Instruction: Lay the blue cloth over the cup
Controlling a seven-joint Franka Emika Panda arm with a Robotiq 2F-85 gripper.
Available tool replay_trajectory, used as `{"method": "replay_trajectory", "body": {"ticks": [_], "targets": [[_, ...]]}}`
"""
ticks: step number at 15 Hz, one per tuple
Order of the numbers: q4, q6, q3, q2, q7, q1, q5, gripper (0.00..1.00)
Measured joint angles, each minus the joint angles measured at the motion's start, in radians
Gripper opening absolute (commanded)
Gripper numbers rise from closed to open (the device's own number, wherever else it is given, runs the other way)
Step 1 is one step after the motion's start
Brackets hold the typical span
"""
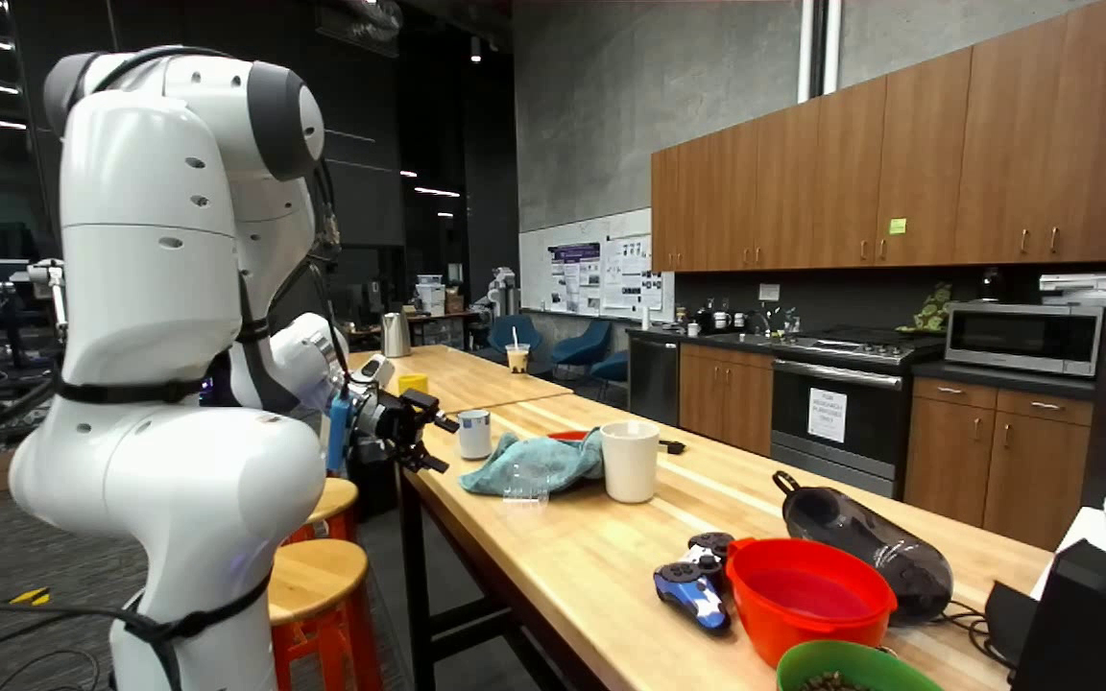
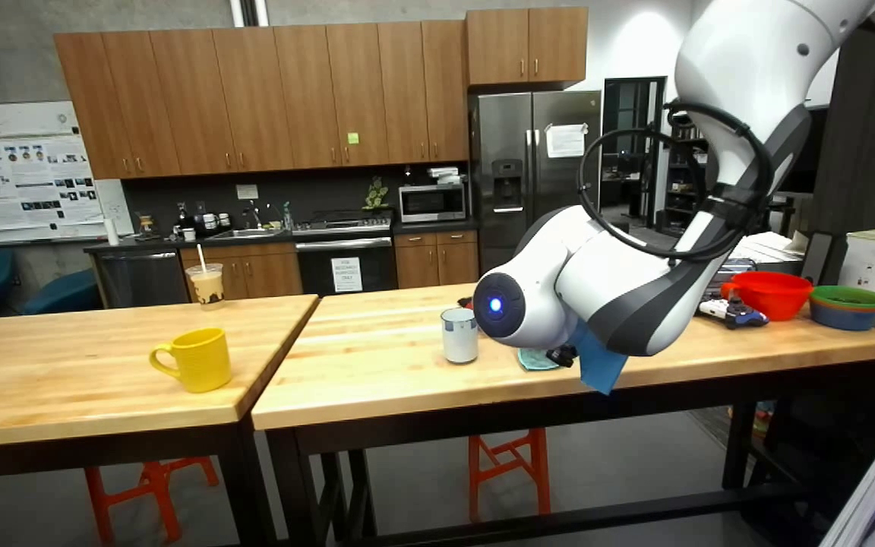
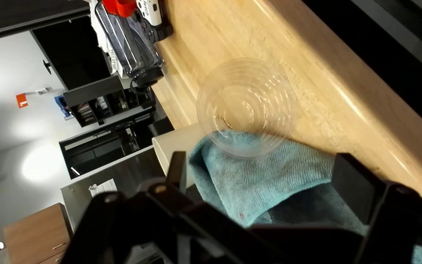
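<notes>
Black gripper: fingers spread wide, nothing held between them. Hangs next to the blue cloth, no contact seen. Step in hand: reads as approach, grasp not yet made.
Blue cloth: tealish, crumpled on the table, one flap folded over. Covers no cup. Next move, probably: come down with a finger each side of a ridge, clamp, lift. Shallow pinch may slip; too deep may scrape the table.
Clear cup: transparent, overlaps the cloth's edge in the wrist view; touching or apart, can't tell. Which way up, can't tell either. Likely target, but the task just says "the cup". Looks light; a dragged cloth could shove it, so lift first, then carry across and lower.
Small mug: upright, uncovered, near the cloth. Less likely target; loose fabric could catch it on the way up.
White cup: upright, uncovered, just beside the cloth. Other candidate; stands taller than the clear one, so draping it would need a higher lift.
Controllers: further along the table, beside the red bowl. Out of the likely path, no action.
Yellow mug: on the neighbouring table, well apart from the cloth. Doubtful as target.
Kitchen cabinets: far wall, background only, nothing to do.
</notes>
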Motion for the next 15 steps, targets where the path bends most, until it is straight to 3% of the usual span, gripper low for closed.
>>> {"method": "replay_trajectory", "body": {"ticks": [8,15], "targets": [[0.02,-0.008,-0.081,0.023,0.047,-0.018,-0.216,1.0],[0.035,-0.012,-0.082,0.058,0.185,-0.01,-0.249,1.0]]}}
